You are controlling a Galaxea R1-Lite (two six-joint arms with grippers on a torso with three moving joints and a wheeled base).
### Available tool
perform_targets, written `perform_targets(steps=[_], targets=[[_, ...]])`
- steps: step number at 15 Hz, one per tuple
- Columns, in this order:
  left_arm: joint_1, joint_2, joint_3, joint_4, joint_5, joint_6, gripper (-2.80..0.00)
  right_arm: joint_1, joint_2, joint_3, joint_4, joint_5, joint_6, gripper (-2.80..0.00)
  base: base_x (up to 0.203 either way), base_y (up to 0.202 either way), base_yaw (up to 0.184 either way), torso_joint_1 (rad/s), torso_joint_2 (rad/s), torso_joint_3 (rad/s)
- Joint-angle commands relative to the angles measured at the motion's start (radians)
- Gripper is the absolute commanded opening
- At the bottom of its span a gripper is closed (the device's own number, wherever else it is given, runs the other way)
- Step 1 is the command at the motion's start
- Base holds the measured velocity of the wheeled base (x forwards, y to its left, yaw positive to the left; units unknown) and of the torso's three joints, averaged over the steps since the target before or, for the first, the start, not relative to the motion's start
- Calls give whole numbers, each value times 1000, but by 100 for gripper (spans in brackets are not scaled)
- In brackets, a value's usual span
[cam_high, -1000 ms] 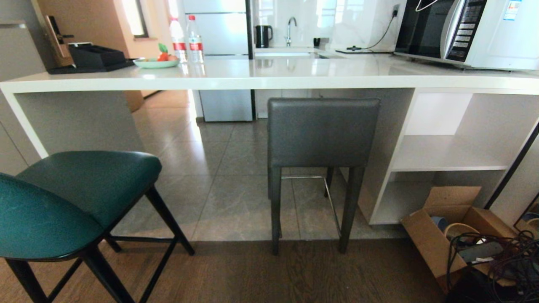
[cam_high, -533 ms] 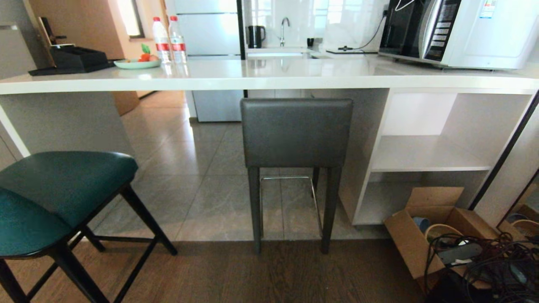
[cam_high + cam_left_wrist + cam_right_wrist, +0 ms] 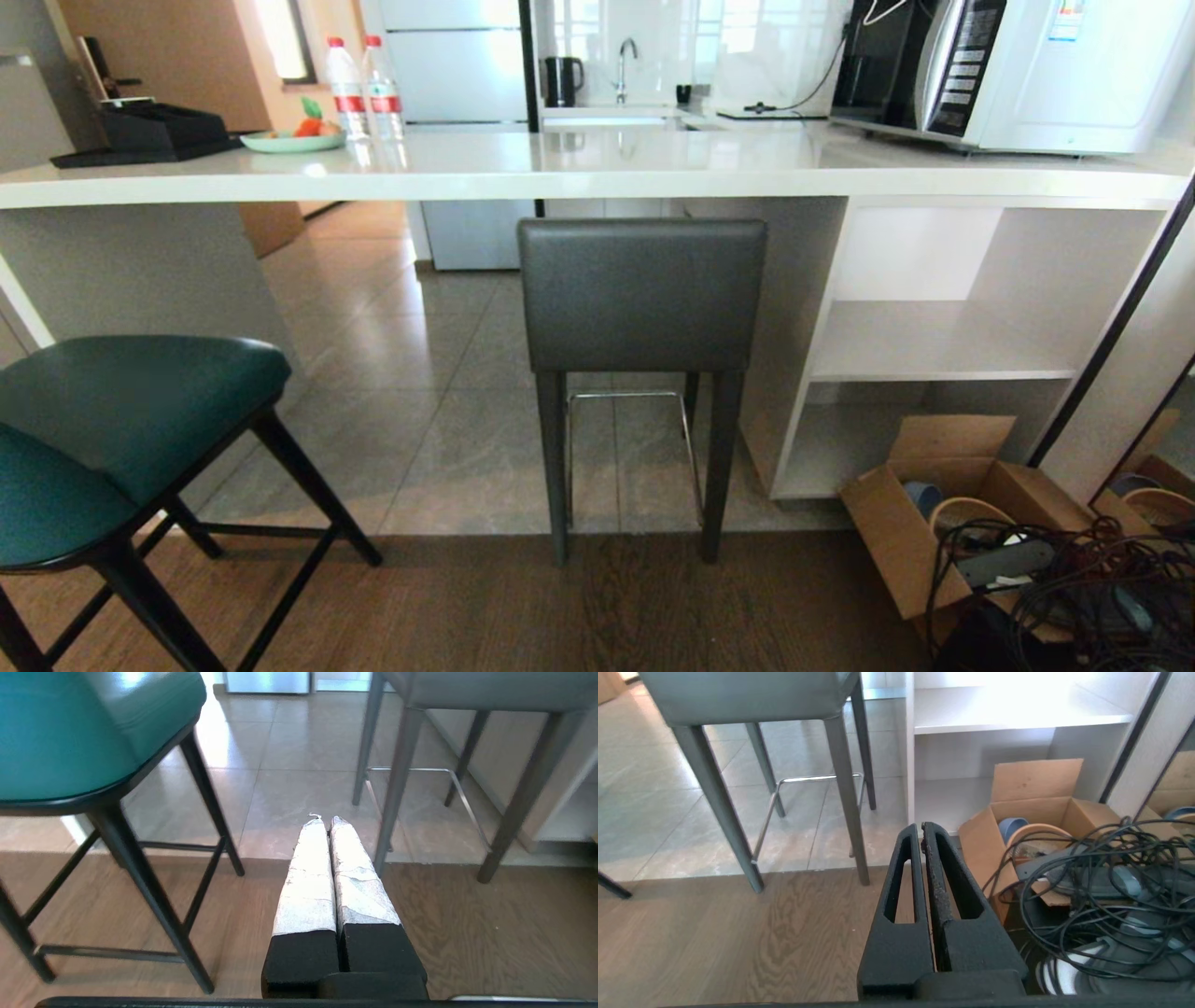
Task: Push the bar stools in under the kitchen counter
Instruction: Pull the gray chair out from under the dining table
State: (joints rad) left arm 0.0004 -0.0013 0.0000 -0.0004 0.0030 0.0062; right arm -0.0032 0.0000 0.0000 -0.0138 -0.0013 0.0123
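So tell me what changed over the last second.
Only the camera and both grippers moved: the head view swung right, sliding everything leftward in frame. The grey stool, teal stool and counter kept their places. Left gripper and right gripper are shut, holding nothing.

The floor [image 3: 485, 597] – tile, then wood – bears both stools (teal [image 3: 121, 420], grey [image 3: 640, 299]).

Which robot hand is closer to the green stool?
Left. The left end effector hangs low beside the green stool, near its legs. The right end effector is past the grey stool, by the cardboard box.
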Motion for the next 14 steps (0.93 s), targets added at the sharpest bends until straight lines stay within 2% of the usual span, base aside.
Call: perform_targets(steps=[1, 7, 14], targets=[[1, 0, 3, -1, 0, 0, -280, 0, 2, 5, 0, -1, 0, -280, 0, 0, 0, 0, 0, 0], [1, 1, 3, -1, 0, -2, -280, 0, 2, 5, 0, -2, 2, -280, 11, 0, 0, 0, 0, 1], [1, 1, 3, -1, 0, -2, -280, 0, 2, 5, 0, -2, 3, -280, 189, 0, 1, 3, 3, 3]])
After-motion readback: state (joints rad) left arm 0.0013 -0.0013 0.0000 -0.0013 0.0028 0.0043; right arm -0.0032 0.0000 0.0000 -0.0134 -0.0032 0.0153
